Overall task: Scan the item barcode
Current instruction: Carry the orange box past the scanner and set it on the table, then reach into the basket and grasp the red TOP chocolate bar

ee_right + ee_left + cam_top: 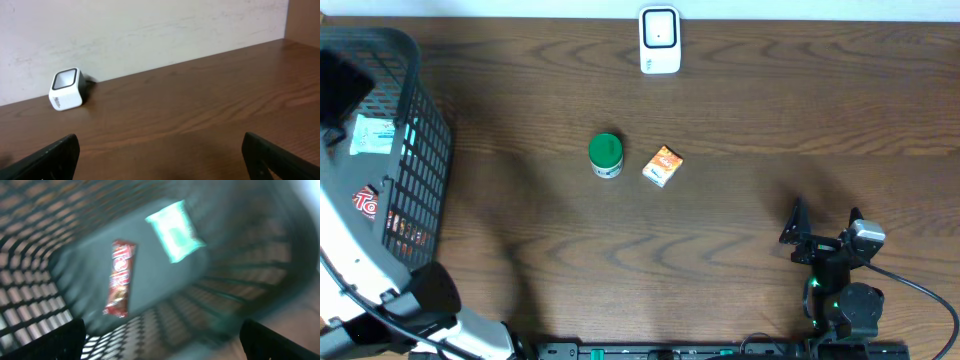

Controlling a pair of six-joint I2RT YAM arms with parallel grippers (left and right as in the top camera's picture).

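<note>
Both wide open, empty: left claw [160, 339], right claw [160, 150].

Black right arm [847, 308], pale grey left arm [345, 250]
Behind the right claw [825, 220]: grey camera block [867, 238], green lights [817, 290], trailing black cable [920, 288].

A white barcode scanner [660, 40] with a dark window sits at the tabletop's [770, 120] far edge. Mid-table, a green-lidded jar [606, 155] stands upright, with a small orange box [663, 166] lying just beside it, not touching. A red snack bar [120, 278] and a pale green packet [175, 230] lie in the black basket [425, 150].
</note>
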